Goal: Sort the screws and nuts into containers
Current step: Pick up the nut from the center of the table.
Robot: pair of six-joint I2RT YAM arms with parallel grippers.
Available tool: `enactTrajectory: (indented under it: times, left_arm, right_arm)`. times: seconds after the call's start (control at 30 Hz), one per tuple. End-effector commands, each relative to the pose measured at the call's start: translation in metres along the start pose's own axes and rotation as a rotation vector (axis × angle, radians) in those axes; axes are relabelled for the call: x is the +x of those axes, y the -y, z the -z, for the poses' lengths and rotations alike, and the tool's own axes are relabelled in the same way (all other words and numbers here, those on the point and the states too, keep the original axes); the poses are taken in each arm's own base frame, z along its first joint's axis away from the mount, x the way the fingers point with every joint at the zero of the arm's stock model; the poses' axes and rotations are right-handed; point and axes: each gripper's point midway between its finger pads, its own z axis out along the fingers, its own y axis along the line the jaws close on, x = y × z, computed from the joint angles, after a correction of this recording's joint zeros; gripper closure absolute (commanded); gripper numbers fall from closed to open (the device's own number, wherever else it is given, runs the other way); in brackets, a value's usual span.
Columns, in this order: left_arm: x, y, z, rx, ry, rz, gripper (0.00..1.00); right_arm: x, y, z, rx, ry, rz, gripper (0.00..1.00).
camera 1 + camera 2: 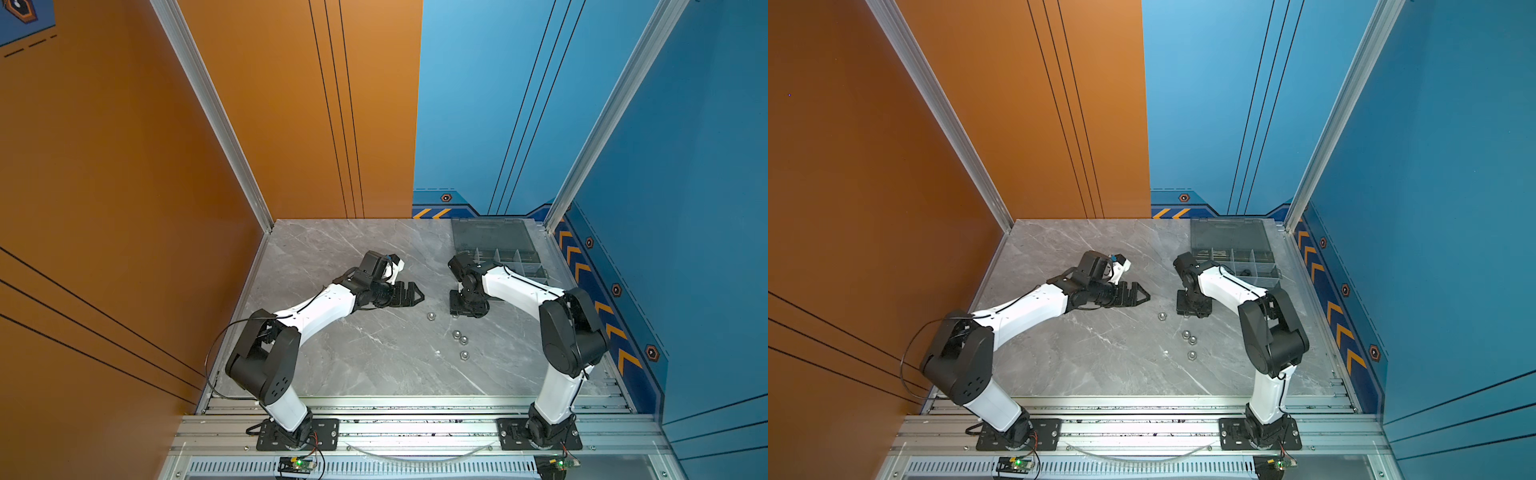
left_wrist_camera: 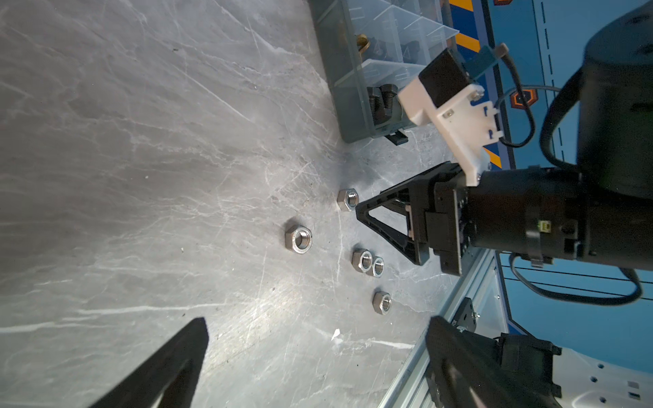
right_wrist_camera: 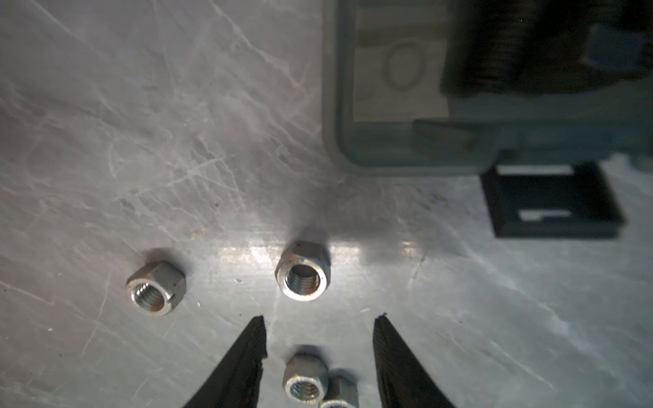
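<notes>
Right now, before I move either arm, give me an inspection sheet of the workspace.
Surface: grey marbled tabletop, scratched.
Job's things: five loose silver hex nuts, two close together; smoky grey plastic organizer box, lid open, black bolts and a brass-coloured piece inside.
Clutter: one small white fleck.
Claws: left claw open, empty; right claw open, empty, tips down beside one nut.
Cables: black cable looping off left arm's elbow.
Surroundings: orange wall panel, blue wall panels, aluminium rails in front.
</notes>
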Motion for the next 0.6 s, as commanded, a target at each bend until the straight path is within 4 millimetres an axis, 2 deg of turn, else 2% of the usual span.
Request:
enactTrajectory:
  times: [0.0,0.37,0.57]
  left_arm:
    - [0.004,-0.006,0.008,-0.031,0.000,-0.001,0.02]
    - [0.004,-0.008,0.006,-0.034,-0.006,0.001,0.02]
    - [0.004,-0.010,0.006,-0.037,-0.005,0.004,0.02]
  right_arm:
    - [-0.014,-0.003,-0.003,0.026,0.036,-0.013,0.48]
    - [-0.019,-0.008,-0.021,0.044,0.010,0.005,0.51]
    - [-0.014,-0.009,-0.025,0.053,-0.004,0.014,0.54]
